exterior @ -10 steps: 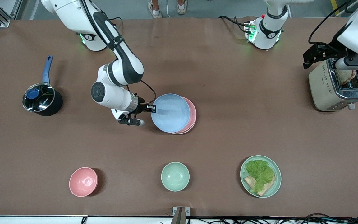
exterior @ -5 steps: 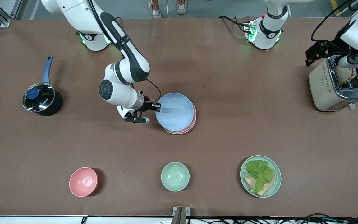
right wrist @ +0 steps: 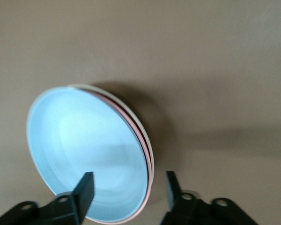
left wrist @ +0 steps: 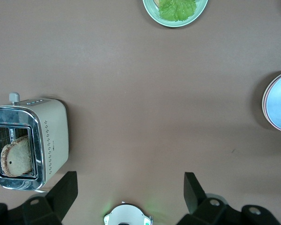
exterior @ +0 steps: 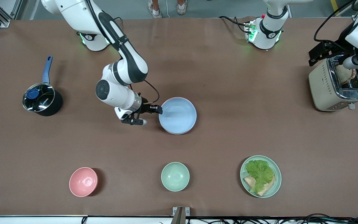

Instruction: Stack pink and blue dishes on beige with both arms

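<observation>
The pale blue dish (exterior: 178,115) lies on top of a stack at the table's middle. In the right wrist view the blue dish (right wrist: 84,145) covers the pink dish (right wrist: 151,165), of which only a thin rim shows, and a cream edge of the beige plate (right wrist: 136,118) peeks out under that. My right gripper (exterior: 150,115) is at the stack's edge toward the right arm's end. It is open (right wrist: 129,183), one finger over the blue dish's rim, the other outside it. My left gripper (exterior: 328,53) hangs open (left wrist: 129,180) and empty, high over the toaster.
A toaster (exterior: 325,90) holding bread stands at the left arm's end. A lidded saucepan (exterior: 42,99) sits at the right arm's end. Nearer the front camera are a pink bowl (exterior: 83,181), a mint bowl (exterior: 175,176) and a green plate (exterior: 277,169) with lettuce and bread.
My right gripper slid the blue dish toward the left arm's end until it sat square on the pink one, then opened and let it go. The left gripper drifted slightly.
</observation>
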Available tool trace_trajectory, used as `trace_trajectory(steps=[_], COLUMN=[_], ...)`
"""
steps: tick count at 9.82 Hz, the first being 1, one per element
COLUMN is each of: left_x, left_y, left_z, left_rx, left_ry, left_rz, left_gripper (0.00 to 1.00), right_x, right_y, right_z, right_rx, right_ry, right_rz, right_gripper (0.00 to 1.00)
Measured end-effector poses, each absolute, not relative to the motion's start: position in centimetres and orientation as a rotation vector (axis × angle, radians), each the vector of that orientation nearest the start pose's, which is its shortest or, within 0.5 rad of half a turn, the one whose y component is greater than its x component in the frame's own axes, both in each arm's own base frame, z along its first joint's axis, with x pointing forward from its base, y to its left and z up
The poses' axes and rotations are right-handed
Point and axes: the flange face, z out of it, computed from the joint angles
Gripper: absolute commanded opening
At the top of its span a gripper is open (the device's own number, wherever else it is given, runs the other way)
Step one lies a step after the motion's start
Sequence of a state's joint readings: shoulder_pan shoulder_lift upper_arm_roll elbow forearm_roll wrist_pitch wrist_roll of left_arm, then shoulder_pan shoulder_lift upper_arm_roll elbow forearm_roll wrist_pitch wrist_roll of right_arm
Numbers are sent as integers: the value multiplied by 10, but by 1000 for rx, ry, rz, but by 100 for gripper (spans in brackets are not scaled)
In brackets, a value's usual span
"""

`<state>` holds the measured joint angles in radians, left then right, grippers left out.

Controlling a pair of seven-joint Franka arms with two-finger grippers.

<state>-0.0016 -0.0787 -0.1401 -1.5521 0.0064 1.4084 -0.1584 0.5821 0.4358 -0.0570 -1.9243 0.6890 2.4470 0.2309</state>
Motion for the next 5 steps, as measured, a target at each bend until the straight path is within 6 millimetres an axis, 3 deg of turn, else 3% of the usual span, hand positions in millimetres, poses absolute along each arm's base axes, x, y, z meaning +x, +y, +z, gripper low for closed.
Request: trace_trajectory(steps=[2, 5], left_x=[507, 507], left_y=[-75, -74], left_z=[661, 661], left_rx=[-3113, -3113], left_ry=[-29, -31], left_rz=[97, 98], left_gripper=[100, 100], right_x=[575, 586], right_y=[273, 162], right_z=[328, 437], right_rx=[-2705, -2921], right_ry=[293, 234], right_rz=[-3, -114], right_gripper=[100, 100])
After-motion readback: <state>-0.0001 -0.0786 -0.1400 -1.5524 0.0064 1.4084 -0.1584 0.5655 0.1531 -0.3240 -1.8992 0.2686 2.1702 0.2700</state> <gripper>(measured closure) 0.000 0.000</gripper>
